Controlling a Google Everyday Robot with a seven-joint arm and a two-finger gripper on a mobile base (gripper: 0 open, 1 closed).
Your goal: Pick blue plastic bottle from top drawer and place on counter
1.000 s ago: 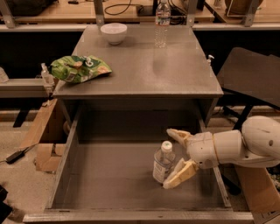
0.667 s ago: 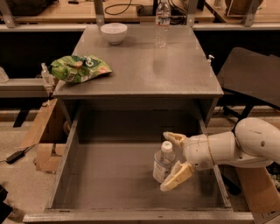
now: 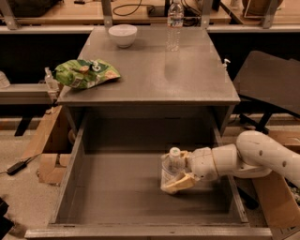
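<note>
Gripper (image 3: 174, 171) sits low in the right half of the top drawer (image 3: 117, 194), closed in on the blue plastic bottle (image 3: 173, 160). The near tan finger (image 3: 178, 183) lies against the bottle's lower label, and the far one shows only as a sliver behind its shoulder. The bottle stands on the drawer floor, white cap up. Its pale label carries no writing that can be read, and the finger hides its base. The white arm (image 3: 255, 157) reaches in over the drawer's right wall and is cut off at the picture's right edge. To the left of the bottle the floor is bare grey as far as the left wall. On the right the arm's wrist fills the narrow strip between bottle and wall. The drawer's back part lies in shadow under the counter (image 3: 154, 82), whose front edge overhangs it. On the counter a green snack bag (image 3: 86, 72) lies at the left edge, its print too blurred to read. A white bowl (image 3: 123, 35) sits at the back left, and a tall clear water bottle (image 3: 175, 23) at the back right has an illegible label and its top cut off. The counter's middle and front right are bare. Cardboard (image 3: 47, 150) stands on the floor to the left, and a black chair (image 3: 272, 79) to the right. A wooden tabletop (image 3: 61, 14) with cables lies beyond.
</note>
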